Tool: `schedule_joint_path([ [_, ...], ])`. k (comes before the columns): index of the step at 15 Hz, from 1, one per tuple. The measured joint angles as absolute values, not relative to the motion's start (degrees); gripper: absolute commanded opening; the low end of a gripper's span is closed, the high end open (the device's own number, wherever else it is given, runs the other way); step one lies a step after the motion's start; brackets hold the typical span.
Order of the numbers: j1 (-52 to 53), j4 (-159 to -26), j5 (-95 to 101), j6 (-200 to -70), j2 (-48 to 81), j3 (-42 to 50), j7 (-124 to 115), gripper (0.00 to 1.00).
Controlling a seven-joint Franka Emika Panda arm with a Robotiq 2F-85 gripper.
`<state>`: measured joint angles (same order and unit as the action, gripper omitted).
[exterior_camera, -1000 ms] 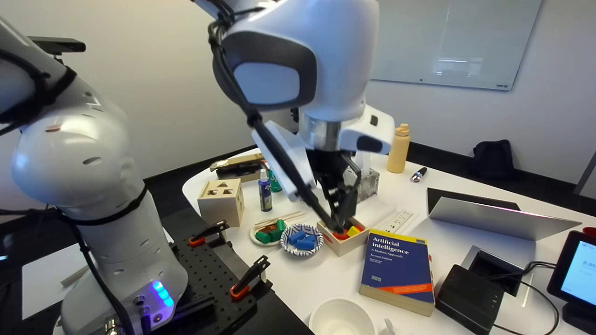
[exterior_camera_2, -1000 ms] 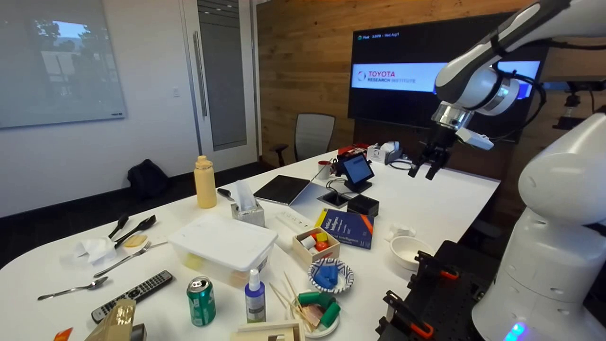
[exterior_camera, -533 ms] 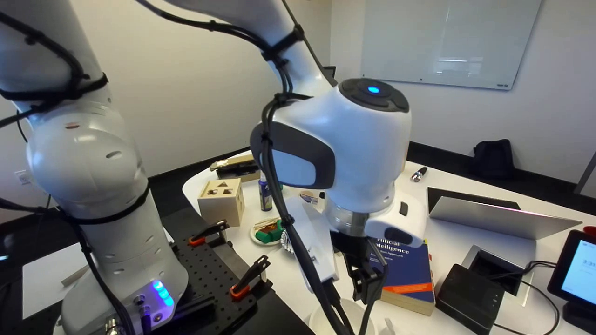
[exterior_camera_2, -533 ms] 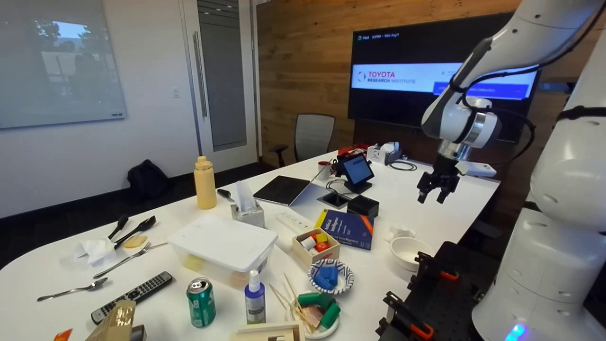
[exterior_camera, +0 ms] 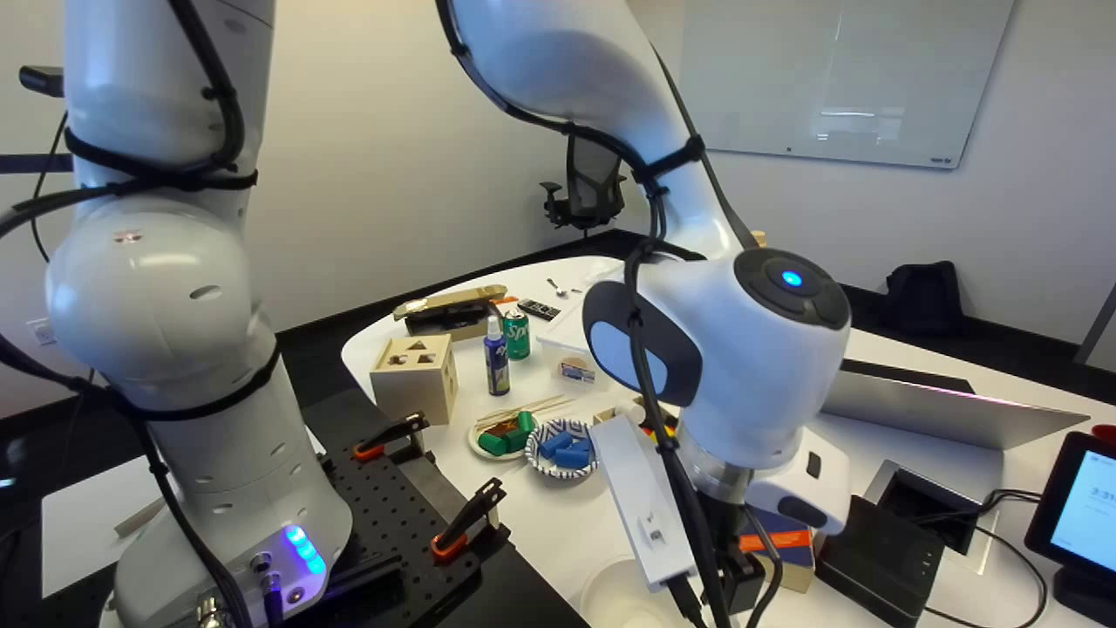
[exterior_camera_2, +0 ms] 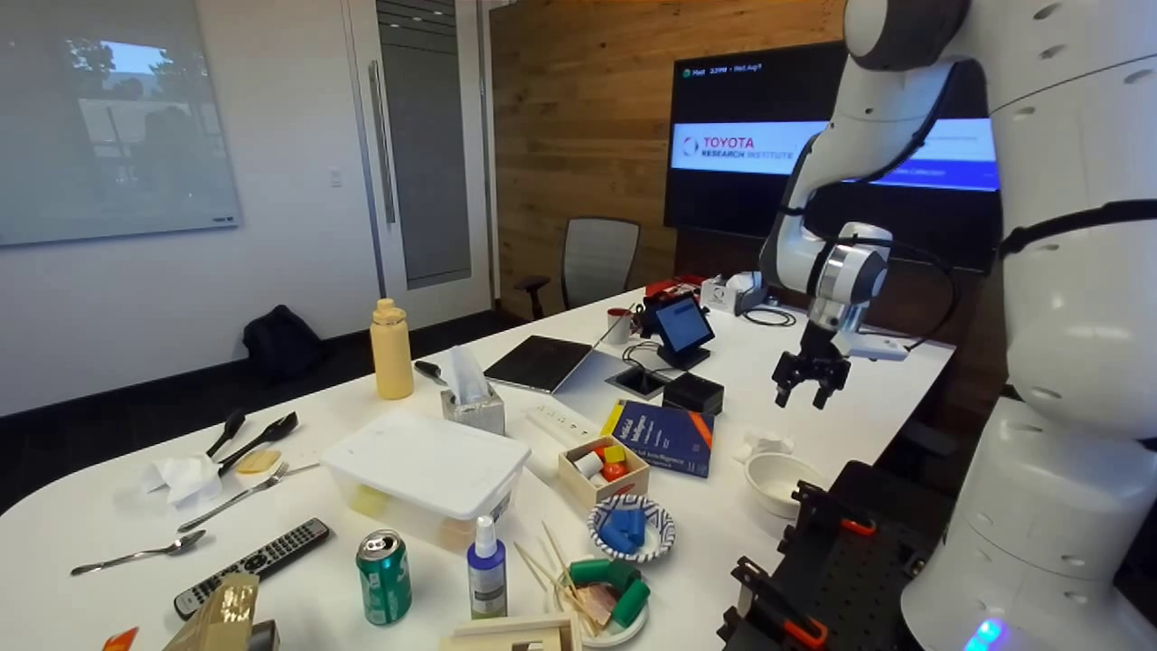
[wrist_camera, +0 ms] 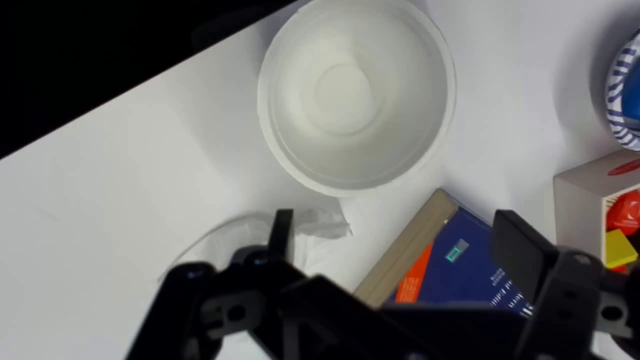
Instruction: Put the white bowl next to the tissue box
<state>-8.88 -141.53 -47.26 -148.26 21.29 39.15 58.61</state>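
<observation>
In an exterior view, the bowl [exterior_camera_2: 776, 481] sits on the table [exterior_camera_2: 746, 371], the gripper [exterior_camera_2: 802, 399] above and apart from it; the tissue box [exterior_camera_2: 476, 413] stands well away, beyond the book [exterior_camera_2: 664, 436]. In an exterior view, the arm [exterior_camera: 758, 366] hides the tissue box. Wrist view: jaws wide apart, nothing held; bowl upright, off to one side. Judgement: straight descent here risks striking the book or snagging the crumpled sheet [wrist_camera: 322, 228]; a rim grip taken off-centre could tip the bowl.
</observation>
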Motion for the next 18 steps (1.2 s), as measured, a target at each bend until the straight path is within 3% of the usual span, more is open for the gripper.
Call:
schedule_joint_path([
  [6, -30.89, -133.74, -43.46, -148.20, 33.51, 22.12, 59.01, 1.00],
  [12, -39.71, -127.24, -37.69, -148.59, 41.19, 14.64, 57.92, 1.00],
  [13, -40.51, -126.44, -36.67, -148.63, 42.06, 13.82, 57.47, 0.75],
  [14, -41.25, -125.67, -35.59, -148.79, 42.91, 13.04, 56.76, 0.72],
  [18, -44.07, -123.49, -32.03, -150.84, 45.42, 10.20, 53.88, 0.40],
])
